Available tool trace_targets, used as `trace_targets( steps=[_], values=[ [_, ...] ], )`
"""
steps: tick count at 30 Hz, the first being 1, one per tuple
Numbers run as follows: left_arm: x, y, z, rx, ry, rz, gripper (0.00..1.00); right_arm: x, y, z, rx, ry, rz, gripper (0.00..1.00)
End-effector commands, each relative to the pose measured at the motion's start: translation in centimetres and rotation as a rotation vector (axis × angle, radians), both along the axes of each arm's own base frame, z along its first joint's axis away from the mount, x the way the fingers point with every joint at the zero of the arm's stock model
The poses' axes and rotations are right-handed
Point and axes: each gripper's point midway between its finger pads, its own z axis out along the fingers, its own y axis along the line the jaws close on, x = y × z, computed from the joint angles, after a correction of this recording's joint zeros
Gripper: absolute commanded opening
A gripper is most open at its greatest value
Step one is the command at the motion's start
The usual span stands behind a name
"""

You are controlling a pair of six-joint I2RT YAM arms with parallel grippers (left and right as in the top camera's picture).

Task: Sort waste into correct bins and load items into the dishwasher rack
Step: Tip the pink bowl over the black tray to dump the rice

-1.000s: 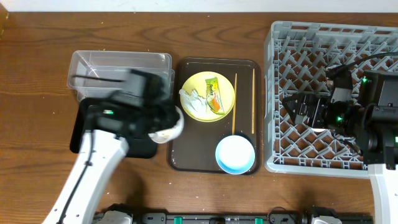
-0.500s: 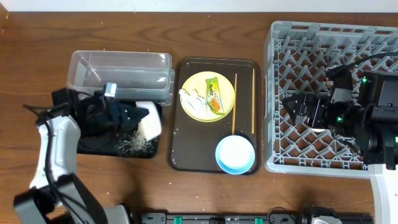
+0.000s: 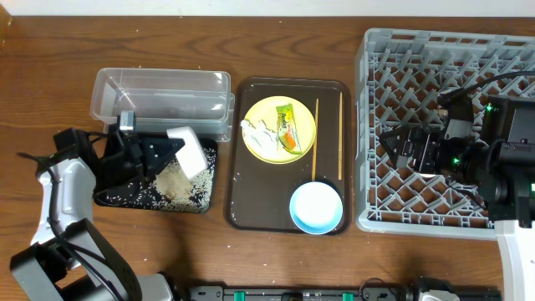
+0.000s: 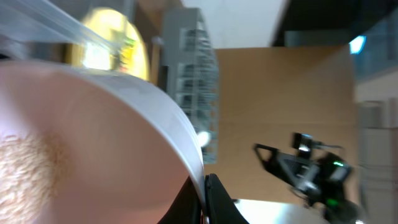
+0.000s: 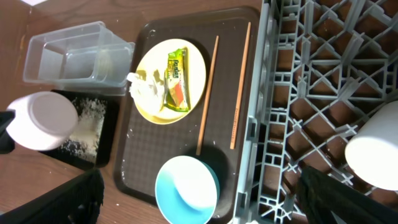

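White rice (image 3: 171, 181) now lies heaped on the black tray (image 3: 117, 197) in the overhead view, with loose grains spread around the heap. A second ago the small white bowl (image 3: 185, 150) was upright at the brown tray's (image 3: 251, 219) edge, and half a second ago it was already pouring out rice. The left claw (image 3: 165, 149) is closed on the bowl's rim and holds it tipped over that bin, just in front of the clear tub (image 3: 163, 94). The food waste looks largely sorted, so I judge the bowl is nearly ready for the grey rack (image 3: 418, 38). On the brown tray the yellow plate (image 3: 266, 109) carries the crumpled tissue (image 3: 257, 134) and the snack wrapper (image 3: 287, 125). The two chopsticks (image 3: 315, 138) lie beside it and the blue bowl (image 3: 316, 207) sits at the near end, none of them moved. The right claw (image 3: 401, 149) hangs over the rack exactly where it was. From the left wrist, the bowl's pale inside fills the lower left of the frame, and a blur of grains (image 4: 34, 155) low on the left may still be clinging, so more tipping could be needed. One finger (image 4: 214, 198) presses the rim. From the right wrist, its own dark fingers (image 5: 68, 199) stand wide apart and hold nothing. The tipped bowl and the rice pile show at far left over the black tray.
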Motion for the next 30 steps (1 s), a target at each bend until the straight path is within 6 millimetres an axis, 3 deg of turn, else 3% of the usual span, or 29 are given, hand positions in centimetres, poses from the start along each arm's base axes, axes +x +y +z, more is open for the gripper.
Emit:
trace_targets(
  steps=[1,3,5,6,7,8,9,11,13,14,15,17,18,20,22,30],
  values=[
    [-0.2,0.1,1.6,-0.12,-0.01,0.024,0.06,-0.2,0.5,0.0,-0.01,-0.004,0.031,0.97],
    [0.0,0.2,1.6,-0.055,-0.093,0.008,0.06,-0.2,0.4,-0.1,-0.013,-0.003,0.029,0.98],
    [0.2,0.9,-0.2,0.015,-0.001,0.025,0.06,-0.2,0.4,-0.1,-0.012,-0.004,0.03,0.98],
    [0.1,0.8,0.0,-0.034,0.041,0.035,0.06,-0.2,0.4,-0.1,-0.012,-0.003,0.03,0.98],
    [-0.1,0.2,1.8,-0.123,-0.023,0.025,0.06,-0.2,0.4,-0.1,-0.013,-0.001,0.029,0.98],
    [-0.1,0.0,2.1,-0.107,-0.066,0.013,0.06,-0.2,0.4,-0.1,-0.014,0.0,0.031,0.98],
    [0.2,0.2,1.6,-0.052,-0.107,0.005,0.06,-0.2,0.4,-0.1,-0.016,-0.002,0.032,0.98],
    [0.5,1.2,-0.9,0.018,0.064,0.044,0.06,-0.1,0.4,-0.1,-0.015,-0.005,0.032,0.98],
    [0.2,0.3,2.1,-0.157,0.006,0.031,0.06,-0.2,0.4,-0.1,-0.015,-0.003,0.032,0.98],
    [0.0,-0.1,2.2,-0.147,0.0,0.017,0.06,-0.2,0.4,-0.1,-0.015,-0.001,0.032,0.98],
    [0.3,0.1,1.9,-0.083,-0.055,0.009,0.06,-0.2,0.4,-0.1,-0.015,0.0,0.032,0.98],
    [0.7,1.3,-0.9,0.003,0.113,0.059,0.06,-0.2,0.4,-0.1,-0.014,-0.002,0.032,0.98],
    [0.5,1.1,-0.3,-0.058,0.136,0.061,0.06,-0.2,0.4,-0.1,-0.014,-0.001,0.032,0.98],
    [-0.1,-0.7,2.5,-0.152,0.008,0.0,0.06,-0.3,0.4,-0.2,-0.015,0.003,0.032,0.98],
    [-0.9,-2.2,2.0,-0.094,0.043,-0.046,0.06,-0.3,0.4,-0.2,-0.015,0.001,0.032,0.98],
    [-4.4,-7.3,-1.7,0.42,0.175,-0.202,0.06,-0.2,0.4,-0.1,-0.015,-0.004,0.032,0.98]
  ],
)
